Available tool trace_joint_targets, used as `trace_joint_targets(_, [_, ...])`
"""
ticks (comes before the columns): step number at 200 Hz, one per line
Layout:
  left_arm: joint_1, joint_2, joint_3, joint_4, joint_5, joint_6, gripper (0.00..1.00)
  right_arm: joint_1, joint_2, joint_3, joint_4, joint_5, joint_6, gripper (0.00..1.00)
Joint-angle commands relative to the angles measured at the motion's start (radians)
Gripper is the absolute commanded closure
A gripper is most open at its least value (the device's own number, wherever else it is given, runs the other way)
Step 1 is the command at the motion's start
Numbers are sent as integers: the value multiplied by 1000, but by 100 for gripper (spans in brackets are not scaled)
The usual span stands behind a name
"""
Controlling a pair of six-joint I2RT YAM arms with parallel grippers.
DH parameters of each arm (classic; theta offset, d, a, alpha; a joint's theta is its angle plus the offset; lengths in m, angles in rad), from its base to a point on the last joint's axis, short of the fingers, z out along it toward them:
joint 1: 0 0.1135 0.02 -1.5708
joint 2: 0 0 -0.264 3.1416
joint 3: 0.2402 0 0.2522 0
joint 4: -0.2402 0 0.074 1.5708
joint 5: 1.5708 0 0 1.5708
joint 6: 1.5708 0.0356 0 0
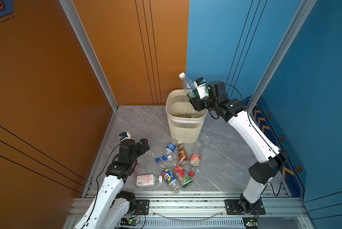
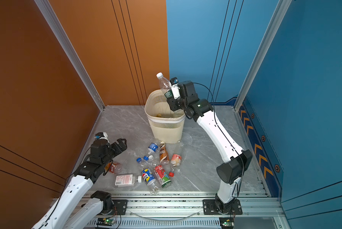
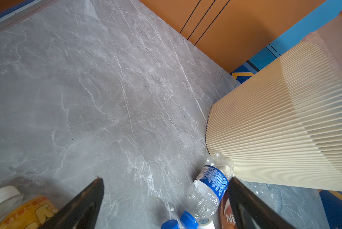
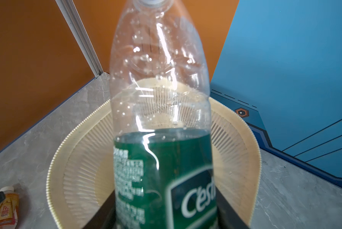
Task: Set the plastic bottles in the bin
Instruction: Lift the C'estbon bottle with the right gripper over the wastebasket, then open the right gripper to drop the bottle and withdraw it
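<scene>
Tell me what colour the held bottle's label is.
The label is green with white letters, clearest in the right wrist view.

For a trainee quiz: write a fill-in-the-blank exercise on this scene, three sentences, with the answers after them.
1. The right gripper holds a clear bottle with a ____ label over the bin.
2. The left gripper stands ____, holding nothing.
3. The cap of the clear bottle is ____.
Answers: green; open; white.
</scene>
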Motion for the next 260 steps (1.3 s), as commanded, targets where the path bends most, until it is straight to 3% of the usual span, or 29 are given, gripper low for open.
trace_joint_targets(1, [10, 0, -12, -20, 22, -7, 2, 3, 39, 53, -92, -14, -99, 44])
trace_joint_targets(59, [15, 7, -3, -29, 33, -23, 1, 25, 92, 101, -154, 31, -161, 42])
trace_joint_targets(70, [16, 6, -4, -25, 38, -22, 1, 26, 97, 107, -160, 43, -162, 36])
trace_joint_targets(97, [18, 10, 3, -41, 37, -34, 1, 26, 77, 105, -138, 99, -120, 8])
trace_joint_targets(116, [19, 14, 5, -41, 48, -31, 1, 25, 31, 87, -95, 116, -80, 0])
trace_joint_targets(137, [19, 16, 9, -58, 44, -36, 1, 25, -56, 8, -1, 172, -27, 0])
trace_joint_targets(165, [19, 16, 3, -59, 50, -33, 0, 17, -248, -228, 172, 195, 74, 0])
trace_joint_targets(212, [19, 34, 2, -53, 56, -29, 0, 2, -668, -925, 560, 139, 311, 0])
trace_joint_targets(233, [18, 61, 2, -30, 87, -15, 2, -1, -778, -1107, 578, 175, 424, 0])
trace_joint_targets(260, [4, 143, 47, -44, 136, 32, 4, -10, -846, -1189, 498, 232, 493, 0])
